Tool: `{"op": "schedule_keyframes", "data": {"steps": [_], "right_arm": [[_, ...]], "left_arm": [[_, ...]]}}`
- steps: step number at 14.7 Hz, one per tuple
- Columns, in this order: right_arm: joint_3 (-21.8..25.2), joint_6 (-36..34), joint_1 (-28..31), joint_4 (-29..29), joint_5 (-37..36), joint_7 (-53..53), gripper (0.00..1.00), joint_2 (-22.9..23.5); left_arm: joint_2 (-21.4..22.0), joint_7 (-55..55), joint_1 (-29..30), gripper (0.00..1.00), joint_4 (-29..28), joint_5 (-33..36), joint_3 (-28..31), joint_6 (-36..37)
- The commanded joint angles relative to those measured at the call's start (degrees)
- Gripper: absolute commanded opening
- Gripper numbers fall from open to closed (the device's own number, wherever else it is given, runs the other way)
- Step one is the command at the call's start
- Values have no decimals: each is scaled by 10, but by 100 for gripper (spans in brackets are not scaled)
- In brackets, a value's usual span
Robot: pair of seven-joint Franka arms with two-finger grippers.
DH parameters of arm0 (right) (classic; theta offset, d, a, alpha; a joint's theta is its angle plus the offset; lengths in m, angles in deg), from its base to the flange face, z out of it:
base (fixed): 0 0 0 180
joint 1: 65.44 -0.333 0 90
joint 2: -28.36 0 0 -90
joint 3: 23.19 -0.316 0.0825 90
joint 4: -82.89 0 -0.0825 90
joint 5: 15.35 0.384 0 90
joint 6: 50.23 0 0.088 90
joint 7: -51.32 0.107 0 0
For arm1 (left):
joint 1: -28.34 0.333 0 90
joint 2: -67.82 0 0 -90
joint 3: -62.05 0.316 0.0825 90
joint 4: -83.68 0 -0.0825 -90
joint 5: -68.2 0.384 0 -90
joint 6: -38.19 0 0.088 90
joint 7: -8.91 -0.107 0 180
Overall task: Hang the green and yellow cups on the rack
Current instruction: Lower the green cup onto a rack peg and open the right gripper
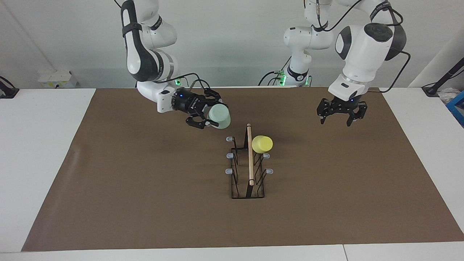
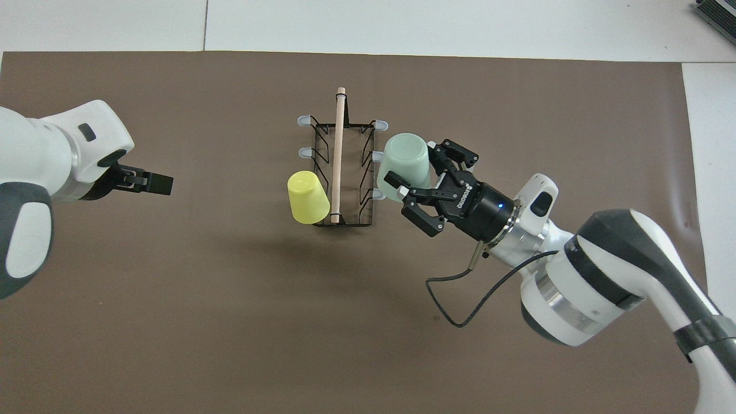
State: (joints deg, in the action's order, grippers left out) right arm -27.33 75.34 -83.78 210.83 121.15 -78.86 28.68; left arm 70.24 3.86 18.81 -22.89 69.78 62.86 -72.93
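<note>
Hanging on a rack (image 1: 248, 165) prong toward the left arm's end: yellow cup (image 1: 262, 144). Clamped sideways between right gripper (image 1: 213, 115) fingers: green cup (image 1: 219, 116), over the brown mat (image 1: 145, 181) beside the rack. Spread wide and empty: left gripper (image 1: 341, 116), well apart over the mat.

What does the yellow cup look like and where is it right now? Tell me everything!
The yellow cup is small, plain and bright yellow, with no handle, and looks like smooth plastic. It narrows toward its closed bottom. It hangs tilted on a prong of the black wire rack, on the side toward the left arm's end of the table, at the rack's end nearer the robots, closed bottom pointing outward. Only the rack touches it; no pincer holds it.
</note>
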Motion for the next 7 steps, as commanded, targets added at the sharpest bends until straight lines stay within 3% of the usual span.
{"op": "schedule_keyframes", "data": {"steps": [1,4,7], "right_arm": [[4,-9,-8,6,36,-59,6,26],[4,-23,-9,9,47,-92,6,46],[4,-122,-5,9,67,-141,8,111]], "left_arm": [[-6,-36,20,100,49,-27,7,50],[-21,-36,32,100,85,-30,8,71],[-44,-35,43,100,150,-30,7,143]]}}
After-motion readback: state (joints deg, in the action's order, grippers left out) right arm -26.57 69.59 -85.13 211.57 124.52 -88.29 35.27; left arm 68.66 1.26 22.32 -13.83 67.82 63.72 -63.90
